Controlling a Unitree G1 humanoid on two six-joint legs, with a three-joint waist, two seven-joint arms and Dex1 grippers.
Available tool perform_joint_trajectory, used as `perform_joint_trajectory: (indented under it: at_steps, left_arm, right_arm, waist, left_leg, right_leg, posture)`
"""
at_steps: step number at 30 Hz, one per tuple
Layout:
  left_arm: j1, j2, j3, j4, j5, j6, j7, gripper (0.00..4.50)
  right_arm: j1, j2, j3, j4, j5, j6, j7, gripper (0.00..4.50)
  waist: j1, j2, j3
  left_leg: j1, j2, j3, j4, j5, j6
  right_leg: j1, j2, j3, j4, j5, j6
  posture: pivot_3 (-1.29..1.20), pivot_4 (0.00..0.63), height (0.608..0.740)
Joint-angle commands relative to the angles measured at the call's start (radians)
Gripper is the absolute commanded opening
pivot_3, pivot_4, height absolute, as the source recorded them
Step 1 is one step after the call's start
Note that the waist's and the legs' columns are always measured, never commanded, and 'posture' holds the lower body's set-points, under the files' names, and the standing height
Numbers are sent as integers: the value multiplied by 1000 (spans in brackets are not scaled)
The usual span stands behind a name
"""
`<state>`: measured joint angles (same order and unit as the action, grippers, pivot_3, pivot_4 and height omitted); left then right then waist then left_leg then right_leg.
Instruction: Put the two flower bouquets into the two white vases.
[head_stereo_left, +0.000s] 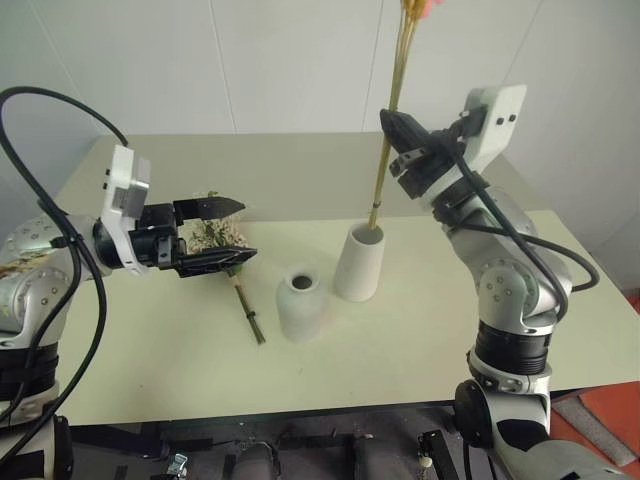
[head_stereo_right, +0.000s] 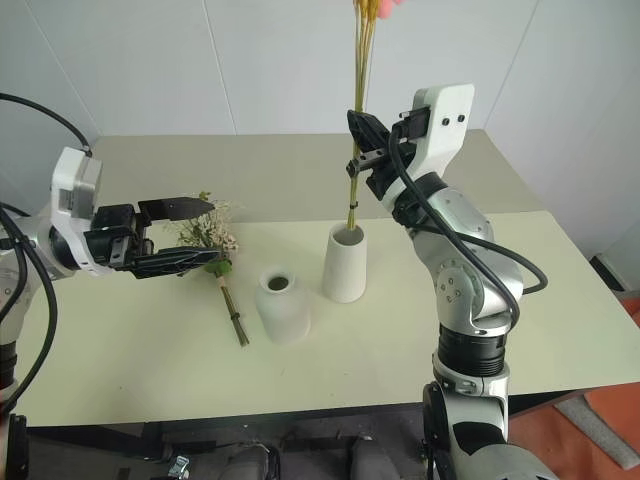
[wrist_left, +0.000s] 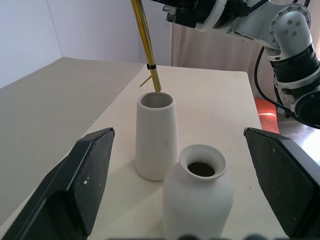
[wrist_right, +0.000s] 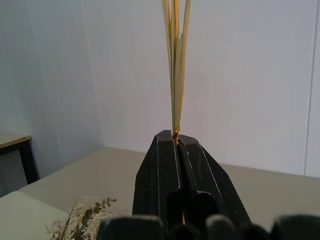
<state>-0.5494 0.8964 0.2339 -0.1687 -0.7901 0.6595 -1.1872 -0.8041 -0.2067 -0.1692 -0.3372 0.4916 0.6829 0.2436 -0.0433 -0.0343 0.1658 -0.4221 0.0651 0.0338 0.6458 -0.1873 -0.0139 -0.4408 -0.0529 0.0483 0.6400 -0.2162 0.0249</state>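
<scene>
Right tool (head_stereo_left: 393, 125) clamped on straw bunch (head_stereo_left: 385, 150), stem ends at or just above tall vase (head_stereo_left: 358, 262) mouth, not clearly seated. Left tool (head_stereo_left: 222, 232) spread apart, empty, over bushy bunch (head_stereo_left: 226, 250) lying on surface (head_stereo_left: 420, 350). Round vase (head_stereo_left: 301, 305) unfilled. Neither bouquet released yet.

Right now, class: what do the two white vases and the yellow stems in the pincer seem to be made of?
Taller vase and short vase: probably ceramic or plaster, matte; the surfaces show no glare. Yellow stems: likely dried straw; thin, stiff, pale gold, straight in the right pincer.
</scene>
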Motion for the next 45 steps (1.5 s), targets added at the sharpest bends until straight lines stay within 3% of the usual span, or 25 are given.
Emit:
perform_joint_trajectory:
  at_steps: [1,16,34,39,45]
  left_arm:
    - [-3,17,22,-23,-9,-4,-2,4500]
    - [9,21,22,-32,-7,-5,-1,4500]
    - [55,29,46,-69,-10,-13,28,4500]
    - [78,24,52,-78,-9,-10,49,4500]
    - [140,39,56,-86,43,-14,106,4500]
  right_arm:
    - [9,-8,-4,-45,26,5,-6,33]
    - [39,-4,22,-17,36,23,-10,33]
    - [134,31,57,64,-67,-181,3,33]
    - [192,27,75,-10,-40,-182,41,1339]
    - [289,-19,54,-81,-22,-177,87,3499]
  waist:
    - [0,0,0]
    - [0,0,0]
    - [0,0,0]
    - [0,0,0]
    - [0,0,0]
  left_leg:
    - [0,0,0,0,0,0]
    - [0,0,0,0,0,0]
    - [0,0,0,0,0,0]
    - [0,0,0,0,0,0]
    - [0,0,0,0,0,0]
  right_leg:
    - [0,0,0,0,0,0]
    - [0,0,0,0,0,0]
    - [0,0,0,0,0,0]
    - [0,0,0,-1,0,0]
    - [0,0,0,0,-1,0]
  posture:
    - [0,150,740]
    - [0,150,740]
    - [0,150,740]
    - [0,150,740]
    - [0,150,740]
